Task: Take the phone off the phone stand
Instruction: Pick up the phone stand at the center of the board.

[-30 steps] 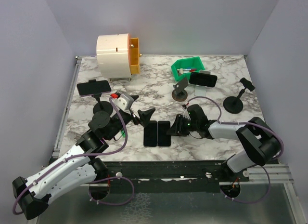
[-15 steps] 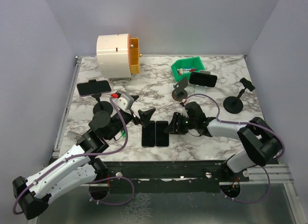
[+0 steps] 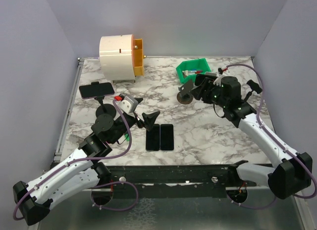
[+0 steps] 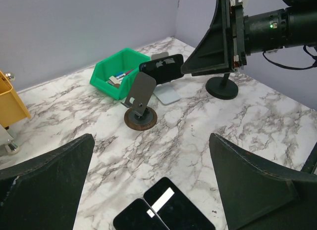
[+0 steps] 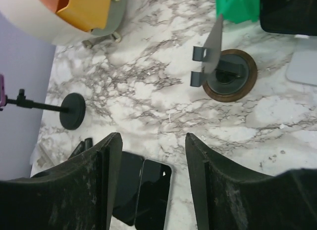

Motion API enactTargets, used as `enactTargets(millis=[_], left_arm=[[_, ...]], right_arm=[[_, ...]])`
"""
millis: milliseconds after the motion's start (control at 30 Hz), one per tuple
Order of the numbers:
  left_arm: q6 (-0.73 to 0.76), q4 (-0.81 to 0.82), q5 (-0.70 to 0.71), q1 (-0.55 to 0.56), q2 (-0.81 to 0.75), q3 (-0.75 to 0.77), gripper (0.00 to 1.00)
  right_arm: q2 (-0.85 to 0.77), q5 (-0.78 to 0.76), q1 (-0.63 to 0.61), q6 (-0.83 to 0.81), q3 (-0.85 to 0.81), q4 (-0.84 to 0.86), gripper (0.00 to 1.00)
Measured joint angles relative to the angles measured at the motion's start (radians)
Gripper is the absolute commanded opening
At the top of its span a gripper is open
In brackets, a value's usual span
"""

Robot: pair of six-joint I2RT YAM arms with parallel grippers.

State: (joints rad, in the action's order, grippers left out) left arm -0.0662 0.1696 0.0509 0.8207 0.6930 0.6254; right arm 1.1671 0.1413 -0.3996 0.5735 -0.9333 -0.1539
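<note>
Phone (image 4: 161, 67) sits propped landscape beside the green bin (image 4: 118, 67), just behind the tilted brown-based stand (image 4: 140, 99) and outside the right gripper's (image 5: 153, 143) spread fingers, while the left gripper (image 4: 148, 151) gapes wide near two flat phones (image 4: 163, 210).

Green bin (image 3: 195, 63), white drum (image 3: 116, 59) — well apart on marble table (image 3: 208, 133).

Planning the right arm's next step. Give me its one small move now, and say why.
Probably shift the open right gripper sideways until its fingers straddle the black phone on the pale stand by the green bin. The fingers are apart and empty, and in the wrist view that phone sits off at the top right corner, not between them.
</note>
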Motion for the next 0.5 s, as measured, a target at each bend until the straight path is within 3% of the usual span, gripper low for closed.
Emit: enactTargets(millis=[500], left_arm=[[0.0, 0.0, -0.001, 0.0, 0.0, 0.0, 0.99]], right_arm=[[0.226, -0.231, 0.021, 0.08, 0.052, 0.218, 0.57]])
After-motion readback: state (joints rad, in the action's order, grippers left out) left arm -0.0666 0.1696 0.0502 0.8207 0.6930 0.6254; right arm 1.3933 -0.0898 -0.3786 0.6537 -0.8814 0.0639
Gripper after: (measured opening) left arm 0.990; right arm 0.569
